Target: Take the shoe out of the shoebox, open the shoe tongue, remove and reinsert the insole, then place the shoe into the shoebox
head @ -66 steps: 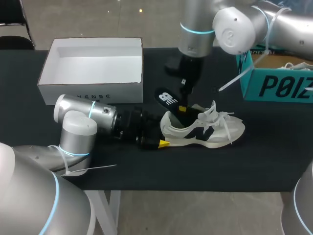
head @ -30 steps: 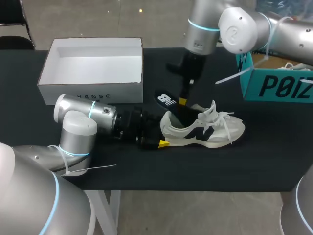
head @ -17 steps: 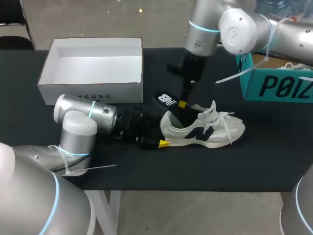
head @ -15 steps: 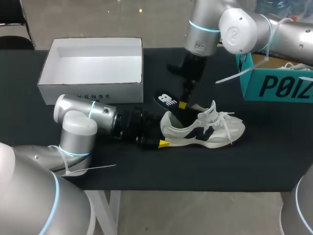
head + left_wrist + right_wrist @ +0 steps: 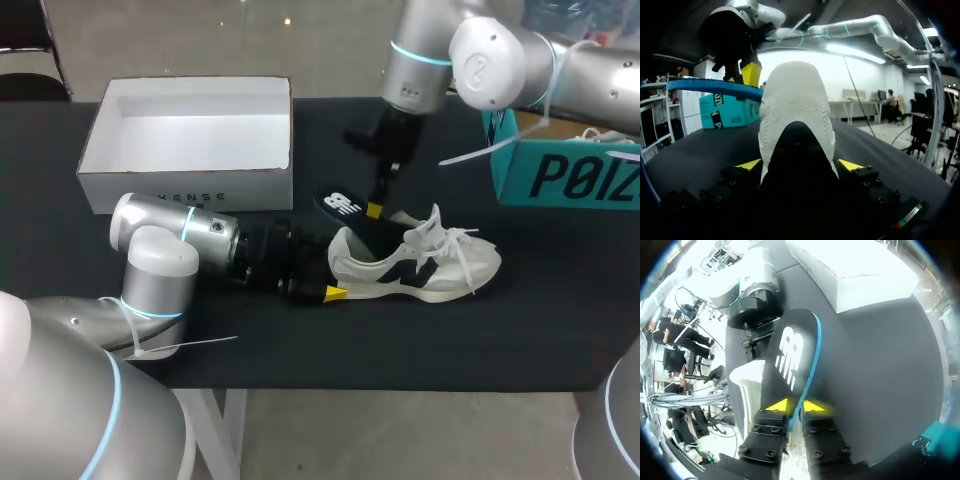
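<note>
Because the insole step needs one arm to steady and one to pull, we have the shoe (image 5: 430, 262) lying on its sole on the table (image 5: 520, 330), toe toward our right side, with the left gripper (image 5: 799, 165) closed on its heel. The left wrist view shows a yellow tip pressed to each side of the heel cup. That clamp, we judge, is there so the shoe cannot slide or tip while its lining is worked. The right gripper (image 5: 794, 406) comes down from above with its fingers nearly together, pinching the insole (image 5: 792, 352) by its edge. The insole is black on top and blue underneath, and hangs slanted over the collar with its printed heel end raised toward the shoebox (image 5: 180, 195). We think the edge grip keeps the thin piece stiff enough to steer through the narrow opening. We cannot tell whether its front end is fully clear of the shoe, since the collar and the fingers hide that spot. The shoebox stands open behind the left arm, well apart from the shoe, leaving room for the later return. The laces sit loose around the lifted tongue, which keeps the mouth wide.
</note>
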`<act>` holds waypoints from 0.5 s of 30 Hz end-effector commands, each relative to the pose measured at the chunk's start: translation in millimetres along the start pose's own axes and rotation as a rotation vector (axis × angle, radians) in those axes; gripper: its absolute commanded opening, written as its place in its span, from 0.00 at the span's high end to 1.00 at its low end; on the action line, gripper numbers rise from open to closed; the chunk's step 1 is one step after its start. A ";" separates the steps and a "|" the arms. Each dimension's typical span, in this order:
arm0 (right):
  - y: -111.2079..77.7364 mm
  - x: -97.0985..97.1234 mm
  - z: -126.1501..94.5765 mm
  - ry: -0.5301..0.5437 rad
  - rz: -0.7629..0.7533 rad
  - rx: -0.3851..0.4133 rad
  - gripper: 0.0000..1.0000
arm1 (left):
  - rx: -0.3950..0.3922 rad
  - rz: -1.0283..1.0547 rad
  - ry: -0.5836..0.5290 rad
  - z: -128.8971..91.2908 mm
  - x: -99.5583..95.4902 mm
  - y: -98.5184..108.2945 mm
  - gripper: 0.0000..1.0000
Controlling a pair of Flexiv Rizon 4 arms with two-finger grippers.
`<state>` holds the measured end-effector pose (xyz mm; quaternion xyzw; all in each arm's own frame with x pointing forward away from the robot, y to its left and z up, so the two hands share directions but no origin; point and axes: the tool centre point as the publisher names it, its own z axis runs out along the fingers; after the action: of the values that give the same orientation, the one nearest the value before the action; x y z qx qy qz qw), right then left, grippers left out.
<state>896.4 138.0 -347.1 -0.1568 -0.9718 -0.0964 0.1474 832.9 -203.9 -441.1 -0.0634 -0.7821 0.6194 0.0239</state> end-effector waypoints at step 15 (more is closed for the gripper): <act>-4.6 9.3 -28.2 -0.027 0.018 -0.081 1.00 | -0.001 0.000 -0.001 5.7 1.6 8.8 1.00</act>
<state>898.0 133.8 -325.3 -0.1713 -0.9671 -0.1297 0.1361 833.0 -203.9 -441.1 -0.0633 -0.7821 0.6194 0.0238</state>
